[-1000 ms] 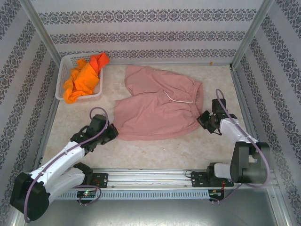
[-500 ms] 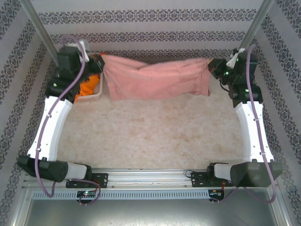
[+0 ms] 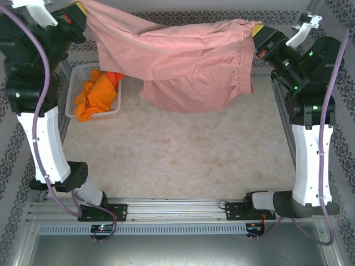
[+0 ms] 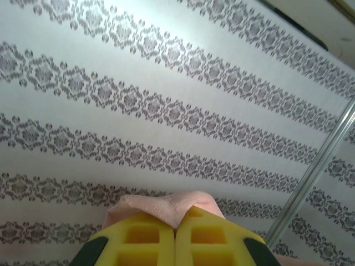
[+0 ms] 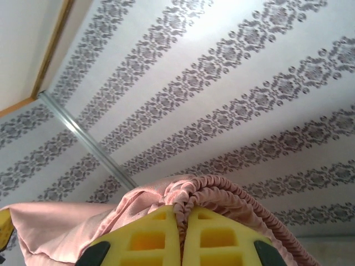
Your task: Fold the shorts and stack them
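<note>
Pink cloth spans the top external view: the pink shorts (image 3: 183, 61) hang as a sheet between the two raised arms, long axis running left to right, lower edge apparently clear of the table (image 3: 177, 160). The left gripper (image 3: 77, 8) pinches the upper left corner and the right gripper (image 3: 256, 34) the upper right corner, the latter at the gathered waistband. Each arm holds its own end, so neither is nearer; the cloth lies inward of and below both jaws. Orange shorts (image 3: 97, 94) lie heaped in the white basket (image 3: 75, 83) at far left, well apart from the hanging pair.

Left wrist view: the left gripper (image 4: 175, 221) has its yellow pads together, clamped on a small fold of the pink shorts (image 4: 166, 204) that pokes past the tips.

Right wrist view: the right gripper (image 5: 182, 219) is likewise clamped, on the ruched waistband of the pink shorts (image 5: 233, 191); the remaining cloth drops away to the left.

Laying the sheet flat for folding would likely depend on keeping that left-right axis level.
</note>
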